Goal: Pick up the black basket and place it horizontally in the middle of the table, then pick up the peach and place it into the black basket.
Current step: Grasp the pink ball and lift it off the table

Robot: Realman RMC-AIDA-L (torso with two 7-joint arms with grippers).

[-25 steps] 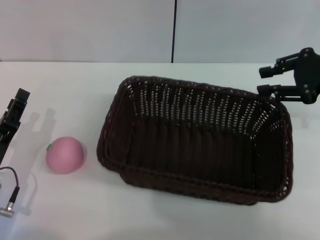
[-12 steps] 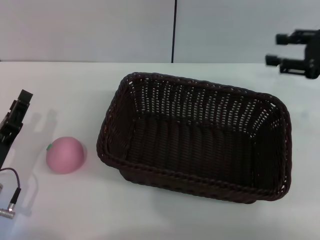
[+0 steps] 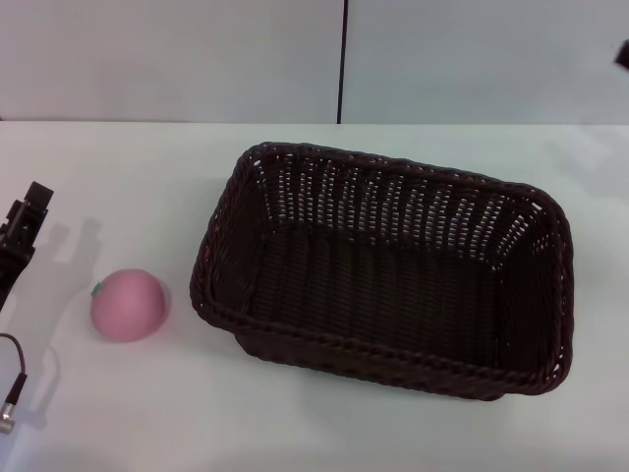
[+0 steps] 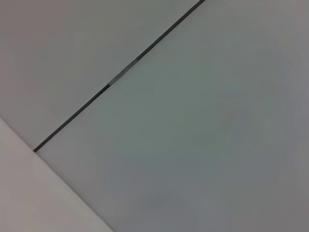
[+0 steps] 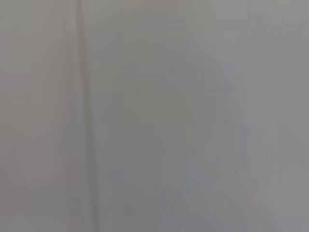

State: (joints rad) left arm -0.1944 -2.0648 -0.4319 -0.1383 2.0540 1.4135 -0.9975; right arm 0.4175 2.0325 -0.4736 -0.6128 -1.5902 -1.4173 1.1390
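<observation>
You have the table [image 3: 147, 413] with the basket [image 3: 393, 275] resting on it around the middle, a little toward the right edge, long side running roughly across though slightly skewed. Nothing grips it, so I judge the first half of the job done. It is empty inside, so the second half is all still to do. The peach [image 3: 128, 304] sits on the table near the left edge, just beside the basket's left end but apart from it. Your left gripper [image 3: 20, 236] shows at the left edge, near the peach and behind it; I cannot tell whether its claw is open or closed. Only a dark sliver at the far right corner hints at the right gripper, so its claw can't be judged. A cable with a metal plug [image 3: 10, 413] hangs from your left arm at the left edge, close to the peach; I'd mind it on the reach
</observation>
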